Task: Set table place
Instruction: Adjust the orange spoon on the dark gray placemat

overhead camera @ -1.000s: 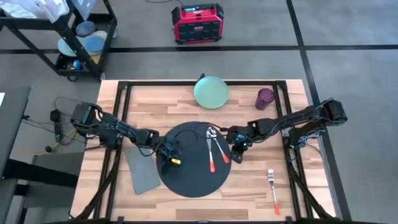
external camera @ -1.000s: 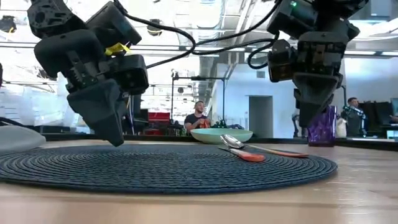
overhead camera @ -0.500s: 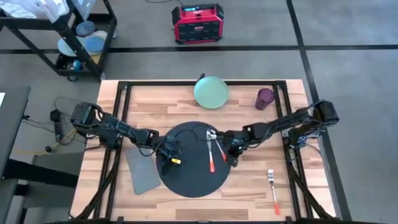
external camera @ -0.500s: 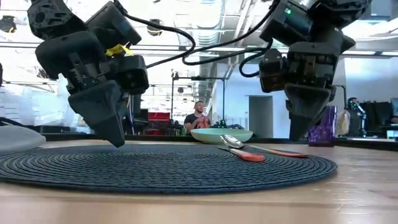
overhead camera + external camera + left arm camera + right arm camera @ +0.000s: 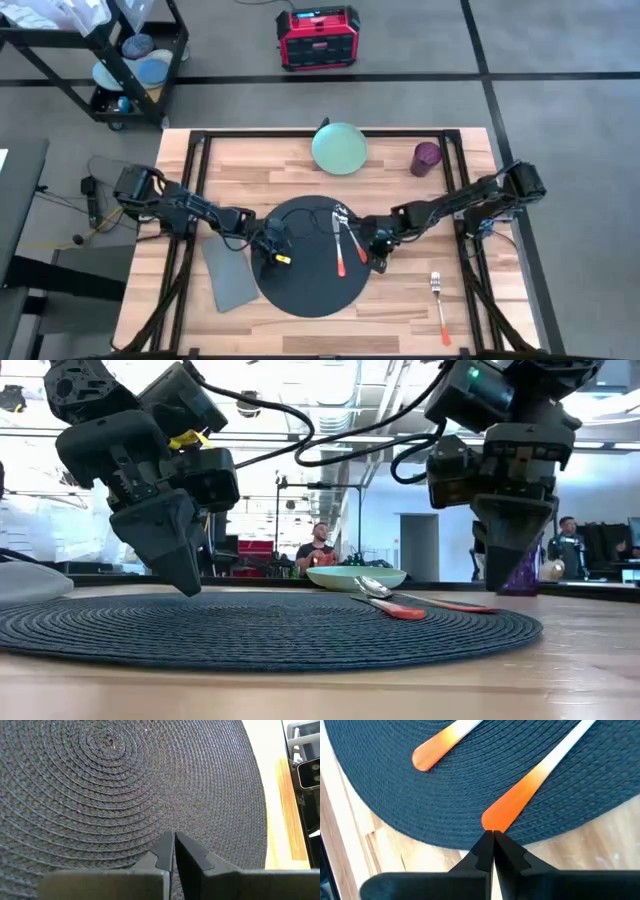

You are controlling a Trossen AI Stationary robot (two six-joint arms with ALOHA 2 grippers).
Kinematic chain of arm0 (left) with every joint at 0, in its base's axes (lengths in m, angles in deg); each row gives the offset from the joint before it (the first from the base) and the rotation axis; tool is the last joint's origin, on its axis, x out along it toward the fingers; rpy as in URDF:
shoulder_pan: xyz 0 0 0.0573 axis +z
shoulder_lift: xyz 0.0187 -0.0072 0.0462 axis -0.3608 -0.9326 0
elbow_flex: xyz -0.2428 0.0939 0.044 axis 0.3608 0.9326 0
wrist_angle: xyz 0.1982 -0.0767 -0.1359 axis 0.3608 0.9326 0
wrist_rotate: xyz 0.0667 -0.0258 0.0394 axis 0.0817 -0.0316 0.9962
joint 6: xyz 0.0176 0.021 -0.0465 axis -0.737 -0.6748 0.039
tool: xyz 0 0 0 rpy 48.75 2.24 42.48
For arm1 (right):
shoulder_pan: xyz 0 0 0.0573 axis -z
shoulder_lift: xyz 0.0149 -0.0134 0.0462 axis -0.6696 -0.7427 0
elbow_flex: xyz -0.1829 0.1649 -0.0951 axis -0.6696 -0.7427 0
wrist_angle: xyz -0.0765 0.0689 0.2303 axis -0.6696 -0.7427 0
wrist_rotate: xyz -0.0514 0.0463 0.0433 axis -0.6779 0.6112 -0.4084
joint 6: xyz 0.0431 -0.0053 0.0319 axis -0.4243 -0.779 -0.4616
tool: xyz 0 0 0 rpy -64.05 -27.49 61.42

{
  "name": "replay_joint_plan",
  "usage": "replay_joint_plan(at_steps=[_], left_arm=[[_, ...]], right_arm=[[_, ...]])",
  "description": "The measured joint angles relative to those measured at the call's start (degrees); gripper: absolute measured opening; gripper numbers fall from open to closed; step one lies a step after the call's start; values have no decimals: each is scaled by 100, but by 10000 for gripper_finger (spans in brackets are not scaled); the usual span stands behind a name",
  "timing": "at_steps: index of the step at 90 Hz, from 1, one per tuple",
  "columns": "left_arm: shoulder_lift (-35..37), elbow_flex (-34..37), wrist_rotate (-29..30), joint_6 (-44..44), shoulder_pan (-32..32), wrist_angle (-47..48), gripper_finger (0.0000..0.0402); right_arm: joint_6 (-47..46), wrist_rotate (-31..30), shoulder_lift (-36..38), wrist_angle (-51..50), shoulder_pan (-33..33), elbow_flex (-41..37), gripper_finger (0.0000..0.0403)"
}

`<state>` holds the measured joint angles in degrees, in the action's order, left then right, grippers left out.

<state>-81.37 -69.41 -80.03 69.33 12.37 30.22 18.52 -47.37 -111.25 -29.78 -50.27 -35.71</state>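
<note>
At the upper left of the high view a black wire cart [image 5: 110, 60] is seen on the floor beside the light-wood table [image 5: 260, 165]. Left of centre, a grey napkin [image 5: 230, 277] is laid on the wood, touching the left rim of the round black-grey placemat [image 5: 310, 285], which is set at the middle of the table toward the lower edge. The left gripper [image 5: 272, 248] is held over the mat's left part, its fingers [image 5: 192, 856] pressed together with nothing between them. Two orange-handled utensils [image 5: 348, 245], one of them a spoon, are laid on the mat's right half. The right gripper [image 5: 378, 262] is poised at the mat's right rim, its fingers [image 5: 512, 852] closed and empty, just beside the tip of one orange handle [image 5: 512, 807]. Above the mat a pale green plate [image 5: 339, 148] is placed, with a purple cup [image 5: 426, 157] to its right. At the lower right an orange-handled fork [image 5: 439, 305] is laid on the wood.
</note>
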Motion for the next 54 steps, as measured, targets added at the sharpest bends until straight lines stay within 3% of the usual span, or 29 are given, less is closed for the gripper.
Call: replay_joint_plan(at_steps=[54], left_arm=[[0, 0, 69, 4, 0, 1, 0]], right_arm=[[-222, 74, 2, 415, 51, -375, 0]])
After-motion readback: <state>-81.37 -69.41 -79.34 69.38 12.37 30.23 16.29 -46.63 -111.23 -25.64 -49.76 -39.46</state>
